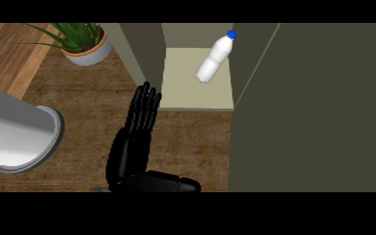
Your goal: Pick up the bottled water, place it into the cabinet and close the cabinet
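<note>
While no label reads on it, blue-capped bottled water [214,59] inside cabinet [197,92]; left hand [140,117] straight-fingered, empty.

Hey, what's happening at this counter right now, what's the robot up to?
The bottled water with a blue cap is already inside the open cabinet, on its pale shelf, and nothing is holding it. One robot hand shows, fingers straight, over the wooden counter just left of the cabinet opening. The dark cabinet door stands at the right, not yet closed. A potted plant sits at the upper left.
</note>
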### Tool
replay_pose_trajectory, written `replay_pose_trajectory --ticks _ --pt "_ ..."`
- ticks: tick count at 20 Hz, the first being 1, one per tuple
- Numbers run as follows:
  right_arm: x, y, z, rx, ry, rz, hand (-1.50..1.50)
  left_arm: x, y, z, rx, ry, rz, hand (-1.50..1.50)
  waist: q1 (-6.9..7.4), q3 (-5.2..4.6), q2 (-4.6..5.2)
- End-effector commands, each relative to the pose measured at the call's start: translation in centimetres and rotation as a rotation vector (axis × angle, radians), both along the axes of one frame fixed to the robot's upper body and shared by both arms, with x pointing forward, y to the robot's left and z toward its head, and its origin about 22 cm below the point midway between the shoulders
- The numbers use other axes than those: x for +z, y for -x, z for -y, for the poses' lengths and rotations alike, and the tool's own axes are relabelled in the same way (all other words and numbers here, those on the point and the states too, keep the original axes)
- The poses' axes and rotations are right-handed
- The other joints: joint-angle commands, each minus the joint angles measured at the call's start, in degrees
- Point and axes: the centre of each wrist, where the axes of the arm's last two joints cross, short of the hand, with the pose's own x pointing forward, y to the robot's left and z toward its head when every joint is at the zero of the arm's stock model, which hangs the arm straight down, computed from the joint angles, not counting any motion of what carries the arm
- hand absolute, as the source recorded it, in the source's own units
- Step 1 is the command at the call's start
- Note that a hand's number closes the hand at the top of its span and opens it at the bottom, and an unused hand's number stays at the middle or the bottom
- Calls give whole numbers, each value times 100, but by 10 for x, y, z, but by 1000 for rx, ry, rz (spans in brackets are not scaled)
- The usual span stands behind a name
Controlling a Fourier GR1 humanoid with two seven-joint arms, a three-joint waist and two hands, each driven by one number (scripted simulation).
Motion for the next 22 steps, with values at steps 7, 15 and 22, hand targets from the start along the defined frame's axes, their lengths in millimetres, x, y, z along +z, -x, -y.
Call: replay_pose_trajectory --ticks 7,15,22 --pt "56 5 -43 140 109 105 150 -9 38 -38 40 16 -6 -150 -49 -17 2" --pt "52 -2 -85 192 123 88 150 15 55 -76 79 15 15 -150 13 -20 -18" --pt "61 -13 -109 235 122 176 150 9 67 -97 101 9 -3 -150 91 -40 -39"
